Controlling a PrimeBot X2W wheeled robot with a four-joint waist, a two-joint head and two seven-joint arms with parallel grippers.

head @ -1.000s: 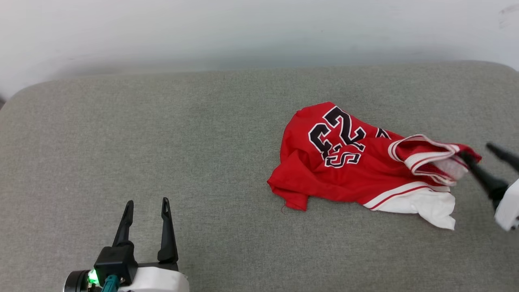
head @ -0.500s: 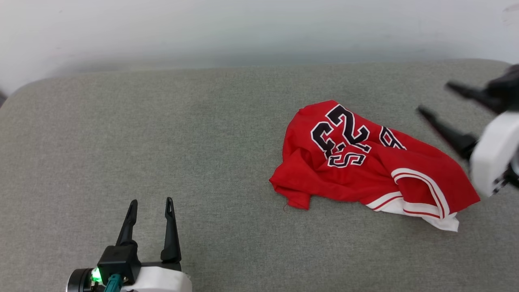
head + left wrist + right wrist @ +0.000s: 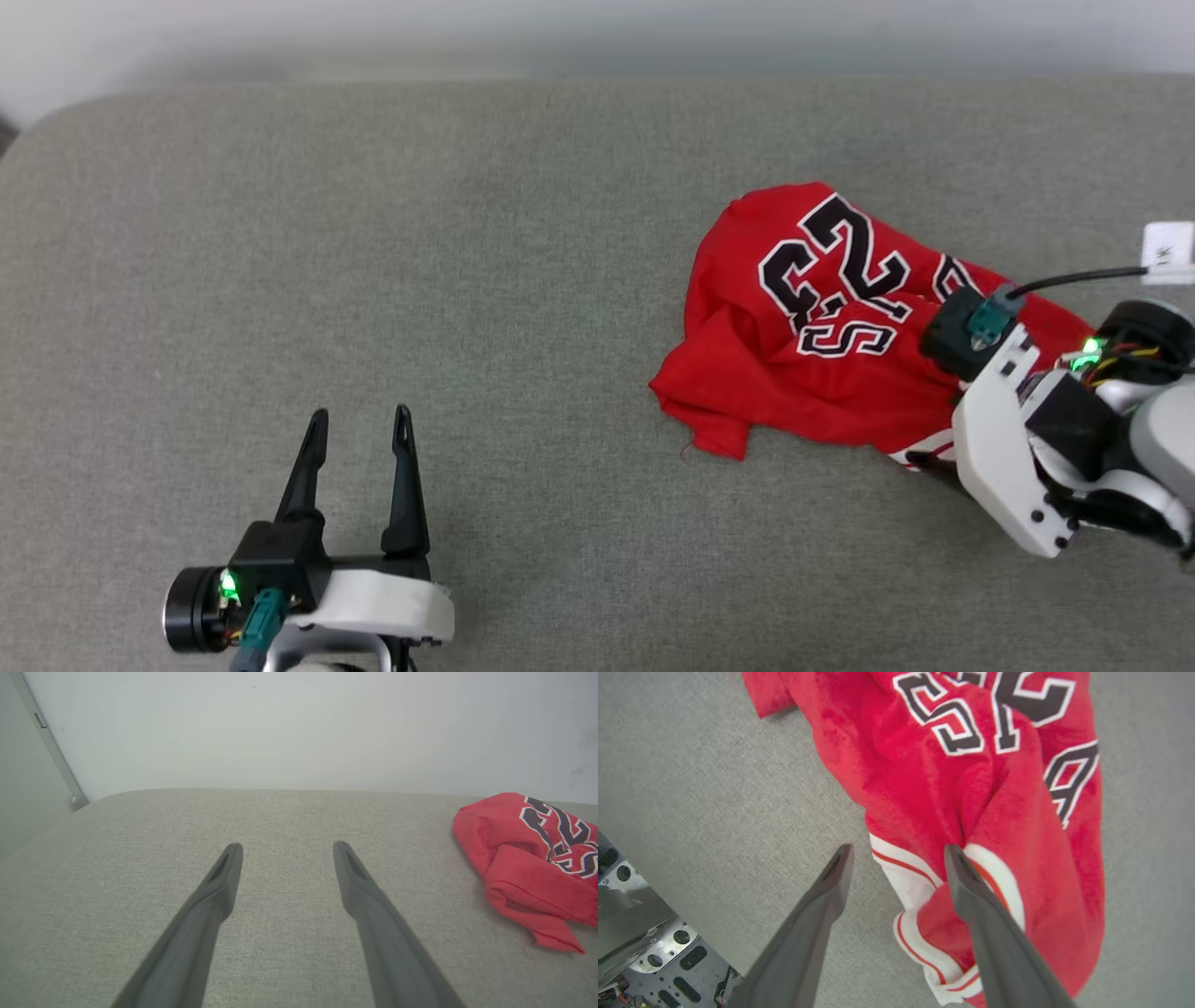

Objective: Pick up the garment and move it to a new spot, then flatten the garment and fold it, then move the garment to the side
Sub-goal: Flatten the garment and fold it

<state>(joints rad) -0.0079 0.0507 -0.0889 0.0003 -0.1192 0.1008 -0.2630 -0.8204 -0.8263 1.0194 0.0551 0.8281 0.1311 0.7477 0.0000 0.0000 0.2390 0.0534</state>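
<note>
While my left gripper (image 3: 360, 415) idles nearest me, spread wide and empty, my right gripper (image 3: 899, 851) hangs equally wide, holding nothing, over the striped sleeve trim (image 3: 903, 882). Crumpled right of centre on the grey cushion (image 3: 467, 280), the jersey (image 3: 794, 392) looks light, limp and slippery; I'd pinch that doubled trim.

The garment (image 3: 775, 401)'s lifted striped trim (image 3: 903, 879) has dropped flat, and the right gripper (image 3: 896, 851) has swung back, spread wide above it.
</note>
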